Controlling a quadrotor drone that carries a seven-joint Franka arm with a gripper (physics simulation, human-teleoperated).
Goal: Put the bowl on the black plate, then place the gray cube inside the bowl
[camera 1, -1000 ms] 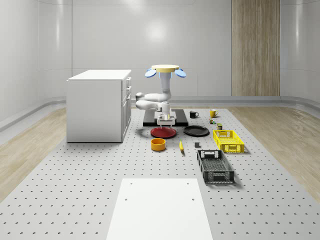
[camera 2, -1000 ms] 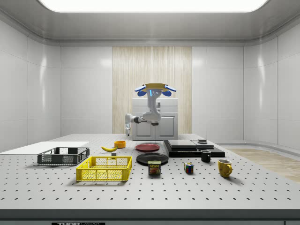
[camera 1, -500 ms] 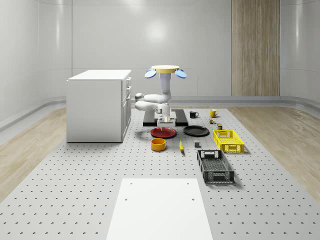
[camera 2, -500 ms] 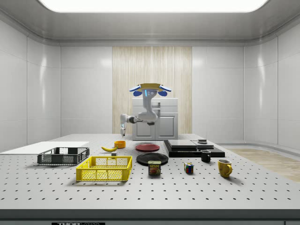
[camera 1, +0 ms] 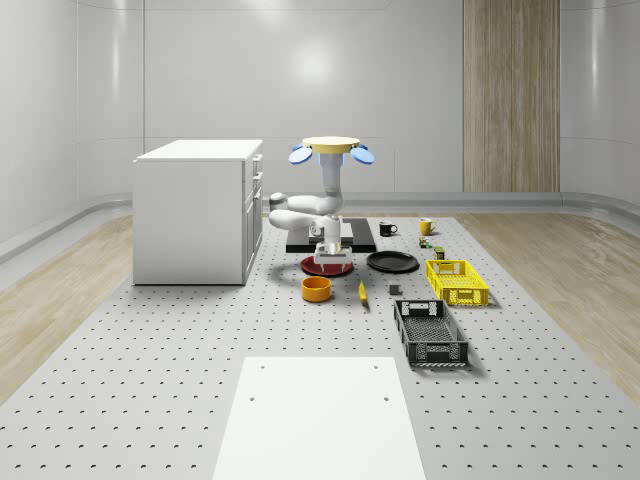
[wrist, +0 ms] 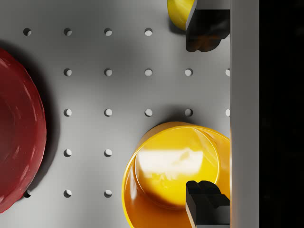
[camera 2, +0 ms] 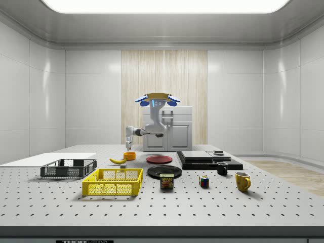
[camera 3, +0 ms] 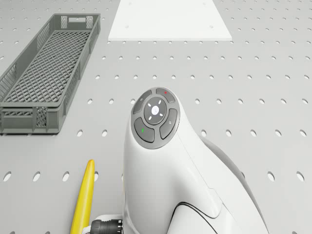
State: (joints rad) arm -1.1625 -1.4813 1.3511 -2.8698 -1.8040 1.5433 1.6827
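Note:
The orange bowl (camera 1: 317, 289) (camera 2: 129, 155) stands on the table in front of a red plate (camera 1: 327, 266). The black plate (camera 1: 392, 262) (camera 2: 164, 171) lies empty to the red plate's right in the whole-scene view. A small gray cube (camera 1: 395, 291) (camera 2: 123, 166) sits by the banana (camera 1: 362, 291). The drone (camera 1: 337, 148) (camera 2: 157, 97) hovers above the red plate's area, arm reaching down. My gripper (camera 2: 128, 138) (wrist: 208, 116) hangs open a little above the bowl (wrist: 178, 175); one fingertip (wrist: 206, 204) overlaps its rim, the other (wrist: 206, 28) is near the banana (wrist: 179, 12).
A white cabinet (camera 1: 200, 210) stands at the whole-scene view's left. A yellow basket (camera 1: 457, 281), a gray crate (camera 1: 430, 332) (camera 3: 44, 68) and a white sheet (camera 1: 318, 415) lie nearer the front. Mugs (camera 1: 388, 229), a can (camera 2: 166, 181) and a black slab (camera 2: 208, 159) sit behind.
The drone and arm have shifted toward the side view's left. The gripper has gone from over the red plate to over the orange bowl. Nothing on the table moved.

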